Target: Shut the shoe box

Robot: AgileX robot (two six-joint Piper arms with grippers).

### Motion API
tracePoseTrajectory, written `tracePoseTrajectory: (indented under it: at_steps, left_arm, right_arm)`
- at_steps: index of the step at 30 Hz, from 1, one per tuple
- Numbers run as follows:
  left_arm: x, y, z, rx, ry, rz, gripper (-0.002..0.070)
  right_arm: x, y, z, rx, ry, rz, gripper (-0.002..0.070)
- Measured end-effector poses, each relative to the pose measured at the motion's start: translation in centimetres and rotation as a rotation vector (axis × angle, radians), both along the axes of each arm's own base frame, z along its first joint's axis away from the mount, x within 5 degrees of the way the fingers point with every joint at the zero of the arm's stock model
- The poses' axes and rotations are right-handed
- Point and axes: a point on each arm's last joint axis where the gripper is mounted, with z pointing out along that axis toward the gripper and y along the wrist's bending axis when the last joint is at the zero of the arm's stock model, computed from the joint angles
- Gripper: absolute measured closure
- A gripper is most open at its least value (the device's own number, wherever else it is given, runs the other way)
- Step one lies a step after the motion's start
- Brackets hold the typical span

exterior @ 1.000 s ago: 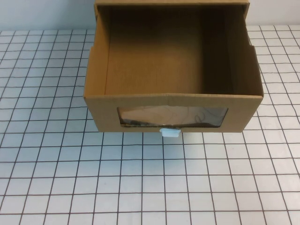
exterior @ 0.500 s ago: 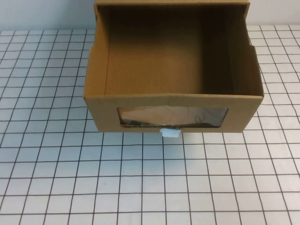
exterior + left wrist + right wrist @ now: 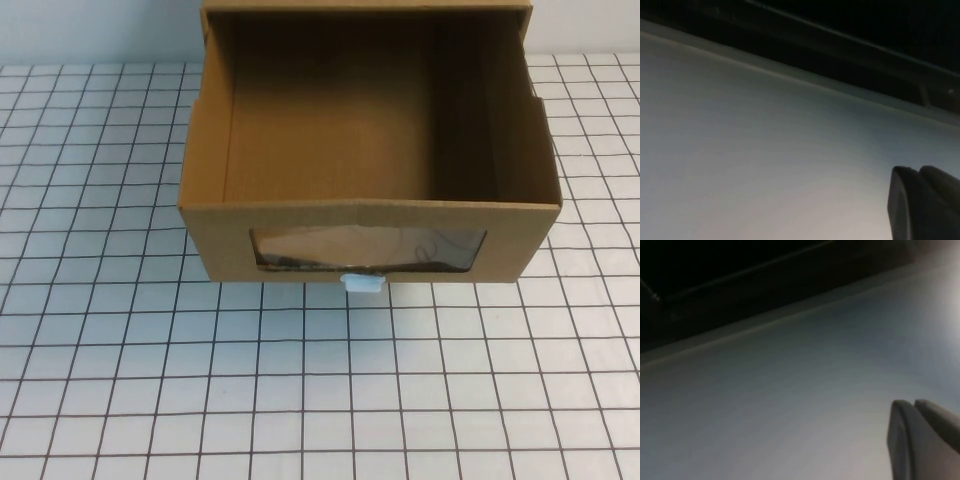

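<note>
The shoe box (image 3: 370,150) is sitting at the far middle of the table (image 3: 110,350), its brown cardboard drawer pulled well out toward the robot's side and lying open to the ceiling. The drawer's inside is showing bare cardboard walls and floor. Its front panel is facing the near edge, with the wide clear window (image 3: 368,249) set across it and the small white pull tab (image 3: 362,283) sticking out just below the window, roughly at the middle of the panel. Through the plastic something dark and crumpled is showing, but it is too unclear to name. Behind the drawer, the outer sleeve (image 3: 365,5) of the box is reaching up to the top of the high view, against the pale back wall.

The table itself is wearing a white covering ruled with a dark grid, running out on both sides and in front of the box.

Neither arm is appearing in the high view. The left gripper (image 3: 925,205) is showing only as a dark finger tip in the corner of its own wrist view, pointing at a plain pale surface under a dark band; whether it is apart or together, I cannot tell. The right gripper (image 3: 922,440) is looking much the same in its wrist view, a grey finger tip before a pale surface, and I cannot tell its state either.
</note>
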Motion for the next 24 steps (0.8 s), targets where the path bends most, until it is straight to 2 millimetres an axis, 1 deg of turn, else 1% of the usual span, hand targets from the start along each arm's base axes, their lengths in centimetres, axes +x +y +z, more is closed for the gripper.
tracePoseTrajectory:
  at_steps: [1,2,3,5,6,8,9,10,11,13,15,17,19,21,23,24]
  left_arm:
    - [-0.5,0.1,1.4,-0.001,-0.008,0.004,0.0677]
    - [-0.7,0.1,2.7,-0.003,0.007,0.006,0.0677]
    - [-0.6,0.2,4.0,-0.003,0.037,0.009,0.0677]
    - [0.2,0.2,6.1,0.001,0.126,0.019,0.0677]
    - [0.9,0.2,7.1,0.004,0.195,0.027,0.0677]
    - [2.7,0.1,8.3,0.013,0.369,0.042,0.0677]
    - [4.1,0.1,8.8,0.02,0.477,0.051,0.0677]
    - [4.8,0.1,9.3,0.024,0.549,0.058,0.0677]
    - [6.0,0.0,9.4,0.029,0.646,0.065,0.0677]
    - [8.0,-0.1,9.0,0.043,0.803,0.079,0.0677]
    - [10.1,-0.3,8.2,0.066,0.933,0.101,0.0677]
    - [11.7,-0.4,7.4,0.077,1.03,0.107,0.0677]
    - [13.2,-0.7,6.7,0.069,1.111,0.08,0.0678]
    - [14.7,-1.1,6.1,0.08,1.177,0.052,0.0677]
    - [16.2,-1.8,5.7,0.126,1.227,0.013,0.0677]
    - [17.1,-2.2,5.6,0.171,1.251,-0.008,0.0678]
  right_arm:
    - [-0.3,0.0,1.1,0.002,0.019,0.015,0.0691]
    - [-0.6,0.0,2.5,0.001,0.04,0.024,0.0691]
    - [-0.8,0.0,3.8,-0.002,0.057,0.026,0.0691]
    - [-0.5,0.0,6.0,-0.006,0.131,0.019,0.0691]
    - [-0.2,-0.1,7.1,-0.006,0.179,0.01,0.0691]
    - [0.9,-0.1,8.8,-0.005,0.294,-0.008,0.0691]
    - [1.7,-0.2,9.5,-0.004,0.362,-0.017,0.0691]
    - [2.6,-0.2,9.8,-0.005,0.438,-0.031,0.0691]
    - [3.6,-0.2,10.0,-0.012,0.52,-0.049,0.0691]
    - [5.8,-0.2,9.9,-0.05,0.674,-0.106,0.0691]
    - [8.3,-0.2,8.9,-0.133,0.834,-0.198,0.0691]
    - [10.0,-0.2,7.9,-0.197,0.934,-0.256,0.0691]
    - [11.0,-0.1,7.3,-0.219,0.974,-0.258,0.0691]
    - [11.5,0.4,6.7,-0.213,0.993,-0.177,0.0691]
    - [11.9,1.1,6.0,-0.224,1.01,-0.089,0.0691]
    - [12.4,1.4,5.6,-0.271,1.022,-0.07,0.0691]
